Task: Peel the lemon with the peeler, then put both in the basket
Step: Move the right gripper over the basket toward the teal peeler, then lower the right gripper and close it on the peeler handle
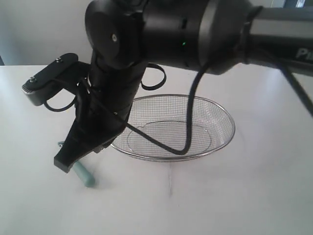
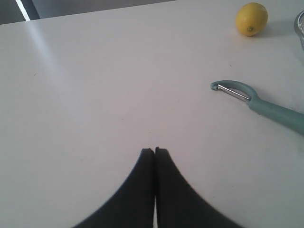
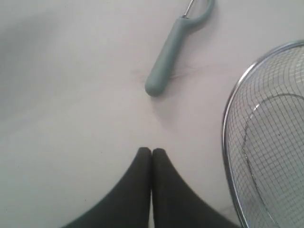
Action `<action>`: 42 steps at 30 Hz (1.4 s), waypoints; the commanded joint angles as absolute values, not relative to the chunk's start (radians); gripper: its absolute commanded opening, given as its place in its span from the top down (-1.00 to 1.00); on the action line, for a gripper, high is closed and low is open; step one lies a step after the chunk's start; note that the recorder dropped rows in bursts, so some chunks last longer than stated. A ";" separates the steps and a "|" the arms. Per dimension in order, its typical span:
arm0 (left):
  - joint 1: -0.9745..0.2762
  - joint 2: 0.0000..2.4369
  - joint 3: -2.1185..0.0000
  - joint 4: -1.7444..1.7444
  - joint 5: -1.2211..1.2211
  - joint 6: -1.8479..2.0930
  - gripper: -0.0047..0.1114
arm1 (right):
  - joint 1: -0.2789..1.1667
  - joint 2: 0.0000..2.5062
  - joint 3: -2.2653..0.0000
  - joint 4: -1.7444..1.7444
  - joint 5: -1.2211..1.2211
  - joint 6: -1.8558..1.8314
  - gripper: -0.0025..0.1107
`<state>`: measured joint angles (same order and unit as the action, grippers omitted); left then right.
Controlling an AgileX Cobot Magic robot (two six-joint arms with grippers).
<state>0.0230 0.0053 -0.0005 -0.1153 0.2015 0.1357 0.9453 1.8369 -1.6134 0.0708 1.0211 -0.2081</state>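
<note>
Since both grippers are empty, I think my job now is to pick things up. The left gripper (image 2: 155,151) has its fingers pressed together, and so does the right gripper (image 3: 151,150); neither pinches anything. The peeler (image 3: 168,52) lies flat on the white table (image 2: 95,95), just beside the basket (image 3: 224,137) and near the right gripper. The lemon (image 2: 251,18) sits on the table past the peeler's looped head, close to the basket's rim. To do this well, I should spread the right fingers, come down over the middle of the thick green handle, and squeeze across it. The round lemon may roll, so the left fingers should close on it slowly.
</note>
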 commanded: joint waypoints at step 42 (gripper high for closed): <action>0.018 0.000 0.000 -0.123 0.203 0.135 0.92 | 0.959 2.282 -1.946 0.027 0.909 -0.071 0.04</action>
<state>0.0230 0.0053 -0.0005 -0.1153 0.2015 0.1357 0.9570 2.2786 -1.9409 0.0416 0.9409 -0.1063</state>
